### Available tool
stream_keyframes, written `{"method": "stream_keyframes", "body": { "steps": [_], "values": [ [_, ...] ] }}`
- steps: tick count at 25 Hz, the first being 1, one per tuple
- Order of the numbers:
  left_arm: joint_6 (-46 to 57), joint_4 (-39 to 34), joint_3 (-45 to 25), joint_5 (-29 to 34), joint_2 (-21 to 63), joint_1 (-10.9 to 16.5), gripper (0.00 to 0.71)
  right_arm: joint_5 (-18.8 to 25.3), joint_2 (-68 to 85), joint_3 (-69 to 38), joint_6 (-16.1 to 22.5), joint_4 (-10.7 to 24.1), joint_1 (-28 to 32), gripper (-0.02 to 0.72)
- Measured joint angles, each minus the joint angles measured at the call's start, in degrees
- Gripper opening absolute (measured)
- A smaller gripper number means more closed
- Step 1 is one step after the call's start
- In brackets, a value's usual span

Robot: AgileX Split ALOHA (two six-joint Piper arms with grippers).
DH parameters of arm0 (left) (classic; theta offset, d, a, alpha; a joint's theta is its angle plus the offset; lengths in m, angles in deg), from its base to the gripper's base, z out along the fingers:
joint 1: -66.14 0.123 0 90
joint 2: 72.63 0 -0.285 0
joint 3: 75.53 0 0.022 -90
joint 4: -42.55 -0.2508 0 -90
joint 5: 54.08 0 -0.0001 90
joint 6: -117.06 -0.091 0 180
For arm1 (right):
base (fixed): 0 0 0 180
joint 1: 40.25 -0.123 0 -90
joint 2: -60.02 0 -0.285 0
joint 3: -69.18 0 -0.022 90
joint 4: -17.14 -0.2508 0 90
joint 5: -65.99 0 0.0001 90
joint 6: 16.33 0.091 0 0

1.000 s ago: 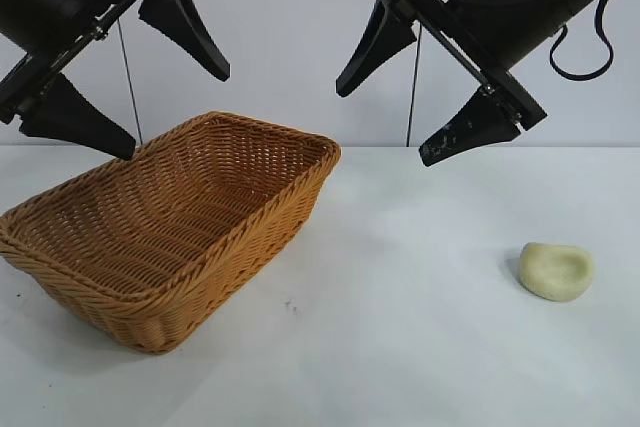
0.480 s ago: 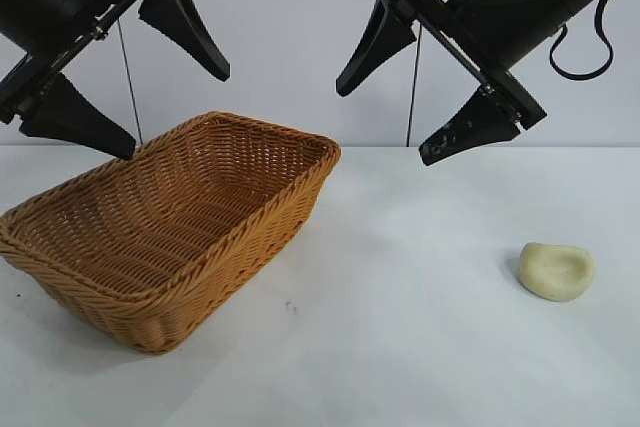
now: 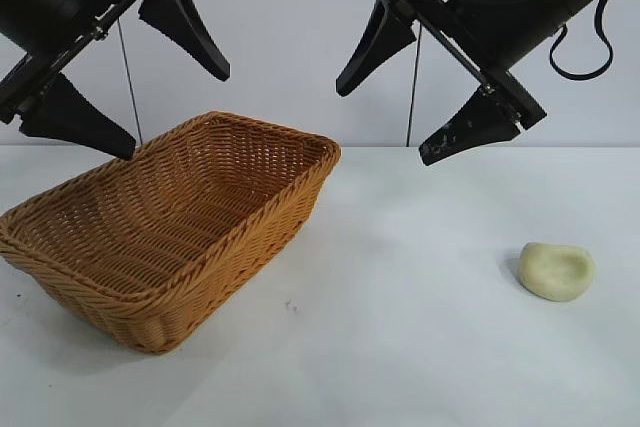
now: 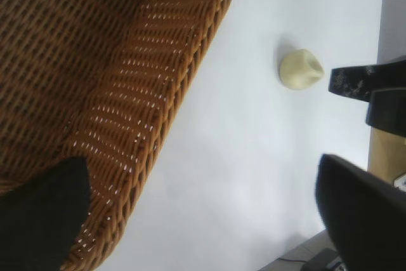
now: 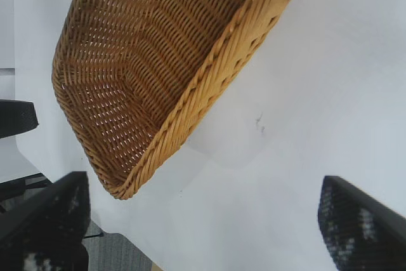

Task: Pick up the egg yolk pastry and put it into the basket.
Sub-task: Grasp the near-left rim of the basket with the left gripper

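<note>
Left gripper (image 3: pixel 125 112) raised above the far left end of the basket (image 3: pixel 250 232), fingers spread wide, nothing between them; one fingertip (image 3: pixel 110 142) hanging just over the braided rim, clear of it, the other higher and nearer the basket's middle. Right gripper (image 3: pixel 385 122) likewise aloft, over the bare white table (image 3: pixel 400 327) between basket and pastry, angled down toward the left, fingers at full spread and empty. Egg yolk pastry (image 3: pixel 557 271) lying on the table at the right side, well apart from the basket and touched by neither gripper; pale yellow-green, rounded, shallow dent in its upper face; faint shadow on its left. Basket resting flat on the table at the left, golden-brown wicker, rectangular, sides sloping outward, nothing seen inside. Left wrist view: basket wall (image 4: pixel 158 93) running alongside open tabletop, pastry (image 4: pixel 301 69) beyond it, with a dark fingertip of the right gripper (image 4: pixel 355 84) close beside the pastry in that view. Right wrist view: part of basket interior (image 5: pixel 158 61) visible, own dark fingertips (image 5: pixel 44 220) at either lower corner, small dark speck (image 5: pixel 259 122) on the table near the basket's long side
</note>
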Motion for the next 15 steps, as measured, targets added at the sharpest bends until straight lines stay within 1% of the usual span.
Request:
{"method": "stream_keyframes", "body": {
  "steps": [4, 8, 11, 15],
  "values": [
    [0.4, -0.6, 0.0, 0.4, 1.5, 0.0, 0.692, 0.0, 0.0, 0.0, 0.0, 0.0, 0.0, 0.696],
    [5.3, -4.0, -0.1, 2.9, 5.1, 0.0, 0.692, 0.0, 0.0, 0.0, 0.0, 0.0, 0.0, 0.696],
    [10.6, -8.8, -1.3, 4.2, 8.9, 0.0, 0.692, 0.0, 0.0, 0.0, 0.0, 0.0, 0.0, 0.696],
    [22.6, -16.2, -5.7, 4.4, 14.2, -0.3, 0.692, 0.0, 0.0, 0.0, 0.0, 0.0, 0.0, 0.696]
  ]
}}
